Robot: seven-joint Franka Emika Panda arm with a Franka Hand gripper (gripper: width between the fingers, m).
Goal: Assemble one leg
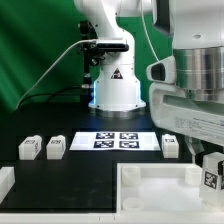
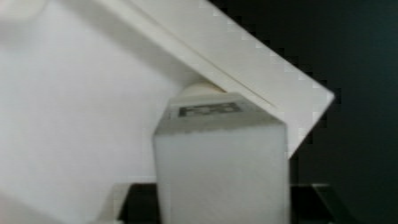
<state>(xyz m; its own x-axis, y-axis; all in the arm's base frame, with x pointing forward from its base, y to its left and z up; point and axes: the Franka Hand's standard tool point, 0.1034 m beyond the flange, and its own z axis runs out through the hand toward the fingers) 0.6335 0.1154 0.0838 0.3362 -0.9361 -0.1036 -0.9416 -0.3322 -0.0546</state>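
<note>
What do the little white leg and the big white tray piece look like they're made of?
The leg: likely plastic, matte white, uniform surface with crisp edges, printed tag on one face. The tray piece: apparently the same matte white plastic, with moulded raised rims; too blurred to be sure.

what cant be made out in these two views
Fingers: exterior view, mostly lost behind the leg at that view's right edge.
Leg there: cropped by the edge.
Tag: wrist view, blurred, pattern unreadable.
White part: exterior view's left, cut by the edge.
</note>
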